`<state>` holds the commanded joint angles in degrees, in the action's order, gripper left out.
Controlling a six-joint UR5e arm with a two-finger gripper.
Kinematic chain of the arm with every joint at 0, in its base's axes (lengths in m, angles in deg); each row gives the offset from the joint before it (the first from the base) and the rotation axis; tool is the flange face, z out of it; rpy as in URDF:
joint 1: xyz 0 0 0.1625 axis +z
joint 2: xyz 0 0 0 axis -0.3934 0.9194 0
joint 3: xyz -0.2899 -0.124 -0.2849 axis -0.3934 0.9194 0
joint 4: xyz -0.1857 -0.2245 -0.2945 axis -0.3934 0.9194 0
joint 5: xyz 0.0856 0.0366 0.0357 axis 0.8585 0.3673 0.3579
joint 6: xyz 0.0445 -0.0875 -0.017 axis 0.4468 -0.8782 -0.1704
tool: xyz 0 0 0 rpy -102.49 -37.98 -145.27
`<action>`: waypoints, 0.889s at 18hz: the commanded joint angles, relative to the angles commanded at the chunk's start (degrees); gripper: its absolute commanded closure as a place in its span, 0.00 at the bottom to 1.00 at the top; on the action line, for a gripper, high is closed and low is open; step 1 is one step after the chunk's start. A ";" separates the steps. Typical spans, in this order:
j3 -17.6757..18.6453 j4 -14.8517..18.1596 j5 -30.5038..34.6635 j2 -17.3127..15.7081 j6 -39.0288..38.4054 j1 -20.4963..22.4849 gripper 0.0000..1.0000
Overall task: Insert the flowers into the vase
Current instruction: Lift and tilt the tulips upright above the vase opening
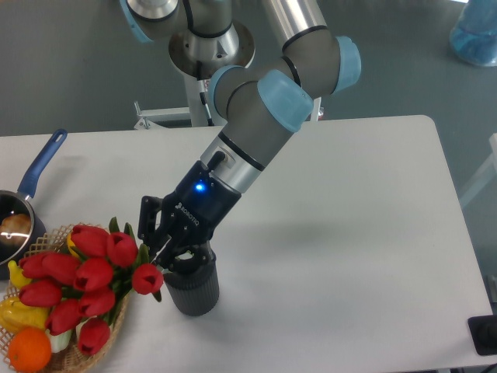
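A bunch of red tulips (81,284) with green leaves is held in the air over a wicker basket (74,353) at the table's front left corner, the nearest bud just beside a dark grey ribbed vase (192,289). The vase stands upright on the white table (349,233). The robot's black gripper (165,247) hangs over the vase rim and holds the tulips. Toy vegetables (27,334) are in the basket. A blue-handled saucepan (23,210) sits behind.

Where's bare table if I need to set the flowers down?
The wide stretch right of the vase is bare to the table edge, and so is the strip behind the tool. The left is crowded: basket, saucepan.
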<state>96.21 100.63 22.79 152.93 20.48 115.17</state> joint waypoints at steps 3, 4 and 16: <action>0.00 0.00 -0.52 0.52 0.09 0.09 0.81; 0.00 0.00 -1.75 0.96 0.17 0.18 0.81; 2.72 0.00 -5.10 1.32 0.00 1.23 0.79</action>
<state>98.92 100.63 17.70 154.25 20.48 116.40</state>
